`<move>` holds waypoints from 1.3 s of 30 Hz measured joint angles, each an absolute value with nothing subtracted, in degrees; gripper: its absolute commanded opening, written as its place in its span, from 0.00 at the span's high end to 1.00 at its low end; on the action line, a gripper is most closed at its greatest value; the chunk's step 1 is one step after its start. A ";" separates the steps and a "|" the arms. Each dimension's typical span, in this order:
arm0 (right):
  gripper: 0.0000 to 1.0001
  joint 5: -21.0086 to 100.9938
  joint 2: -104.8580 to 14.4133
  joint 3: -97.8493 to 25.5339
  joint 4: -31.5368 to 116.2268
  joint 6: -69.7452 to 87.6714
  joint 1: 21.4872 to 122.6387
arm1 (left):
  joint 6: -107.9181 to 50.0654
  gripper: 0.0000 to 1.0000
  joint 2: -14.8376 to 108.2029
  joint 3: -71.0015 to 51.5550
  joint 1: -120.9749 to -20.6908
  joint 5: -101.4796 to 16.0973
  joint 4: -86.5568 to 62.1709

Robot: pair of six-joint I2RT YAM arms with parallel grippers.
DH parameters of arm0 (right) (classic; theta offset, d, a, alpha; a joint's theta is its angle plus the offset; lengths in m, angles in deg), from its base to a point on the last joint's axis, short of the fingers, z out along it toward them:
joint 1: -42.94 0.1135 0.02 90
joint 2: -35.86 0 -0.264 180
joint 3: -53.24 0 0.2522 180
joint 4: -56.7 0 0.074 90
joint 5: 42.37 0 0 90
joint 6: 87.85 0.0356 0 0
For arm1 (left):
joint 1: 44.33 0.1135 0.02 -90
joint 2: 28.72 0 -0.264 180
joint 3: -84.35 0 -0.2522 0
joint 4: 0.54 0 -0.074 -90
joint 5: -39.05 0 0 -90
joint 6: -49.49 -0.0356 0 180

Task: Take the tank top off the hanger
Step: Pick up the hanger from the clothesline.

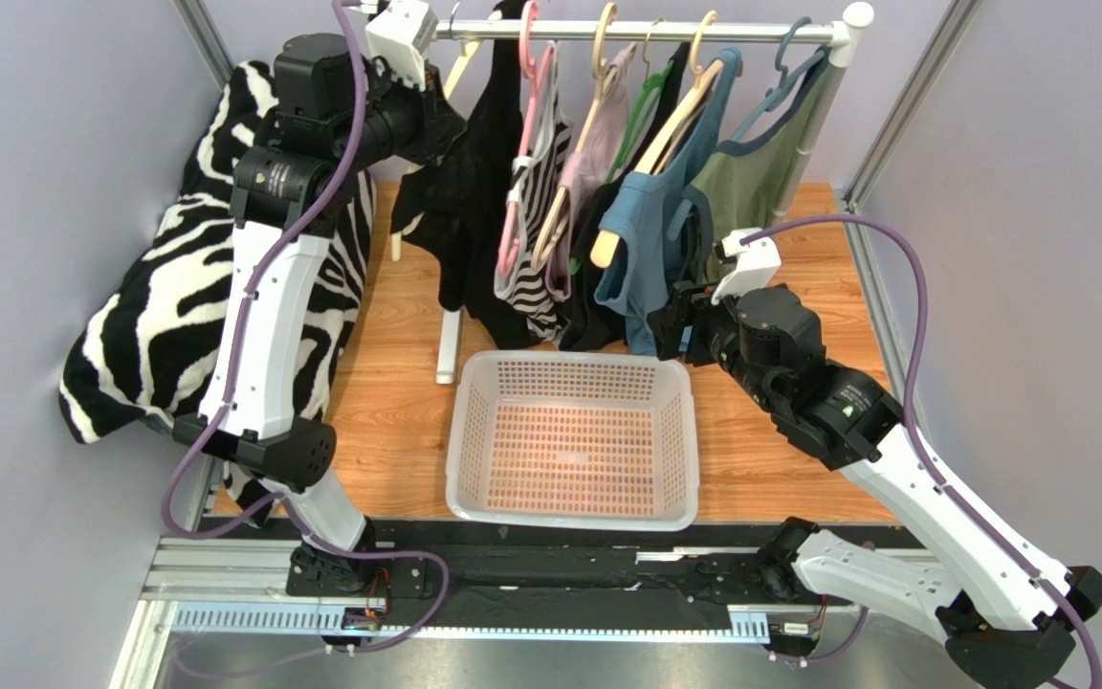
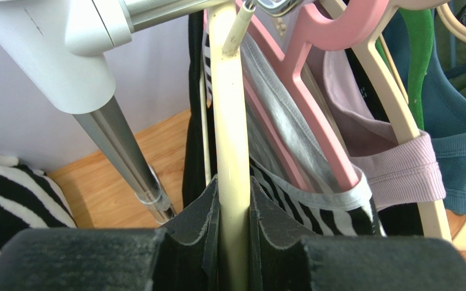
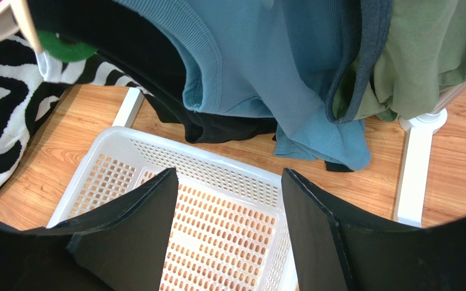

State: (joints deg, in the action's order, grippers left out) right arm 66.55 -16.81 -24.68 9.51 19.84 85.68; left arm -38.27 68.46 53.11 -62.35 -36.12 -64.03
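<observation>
A black tank top point(image 1: 464, 201) hangs at the left end of the rail point(image 1: 629, 29) on a cream hanger point(image 2: 232, 139). My left gripper point(image 2: 234, 200) is shut on that hanger's cream arm, which is pinched between both pads, high up by the rail point(image 2: 156, 9). In the top view the left gripper point(image 1: 435, 122) sits against the black top's shoulder. My right gripper point(image 3: 229, 182) is open with nothing between its fingers. It hovers over the white basket point(image 3: 211, 159), just below the hem of a blue tank top point(image 3: 266, 73). The right gripper point(image 1: 686, 327) is low at the rack's right side.
More tops crowd the rail: a zebra one on a pink hanger point(image 1: 531, 216), lilac point(image 1: 586, 158), blue point(image 1: 650, 230) and olive point(image 1: 765, 158). A zebra-print cloth point(image 1: 155, 316) drapes at the left wall. The white basket point(image 1: 571, 495) sits in front of the rack's white foot point(image 1: 446, 345).
</observation>
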 measured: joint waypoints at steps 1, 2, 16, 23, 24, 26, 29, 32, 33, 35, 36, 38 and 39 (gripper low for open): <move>0.33 66.53 -16.81 -24.68 9.51 19.84 85.68 | -38.27 1.00 67.74 52.41 -62.35 -36.19 -64.14; 0.33 66.51 -16.81 -24.68 9.49 19.84 85.68 | -38.27 1.00 66.61 51.05 -62.35 -36.32 -64.10; 0.34 66.16 -16.76 -24.73 9.34 19.86 85.68 | -42.16 1.00 47.44 33.72 -62.35 -34.92 -68.53; 0.34 66.11 -16.43 -24.86 9.01 19.86 85.68 | -44.98 1.00 41.08 28.63 -62.35 -32.47 -75.27; 0.34 66.11 -16.33 -25.08 8.90 19.89 85.68 | -45.30 1.00 40.42 28.63 -62.35 -32.45 -76.23; 0.34 66.11 -16.13 -25.52 8.90 19.89 85.68 | -46.09 1.00 38.98 29.44 -62.35 -32.87 -78.35; 0.34 66.11 -15.49 -25.89 8.92 19.89 85.68 | -47.31 1.00 37.16 32.36 -62.35 -34.22 -80.49; 0.34 66.11 -14.84 -25.89 8.92 19.89 85.68 | -48.82 1.00 35.15 37.72 -62.35 -36.06 -81.45; 0.34 66.11 -14.62 -25.89 8.92 19.91 85.68 | -49.46 1.00 34.72 41.41 -62.35 -36.63 -81.65; 0.34 66.11 -14.42 -25.89 8.92 19.95 85.68 | -50.27 1.00 33.97 45.94 -62.35 -36.73 -81.04; 0.34 66.11 -14.31 -25.89 8.94 20.10 85.68 | -50.68 1.00 33.27 47.82 -62.35 -36.36 -80.10; 0.34 66.09 -14.07 -25.78 8.96 20.34 85.68 | -51.45 1.00 31.00 48.91 -62.35 -34.94 -77.26; 0.34 66.11 -13.94 -25.67 8.99 20.37 85.68 | -51.60 1.00 30.04 49.26 -62.35 -34.22 -76.34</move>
State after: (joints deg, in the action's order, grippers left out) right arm 66.11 -13.94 -25.67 8.99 20.37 85.68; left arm -51.60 30.04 49.26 -62.35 -34.22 -76.34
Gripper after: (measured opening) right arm 0.662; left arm 0.225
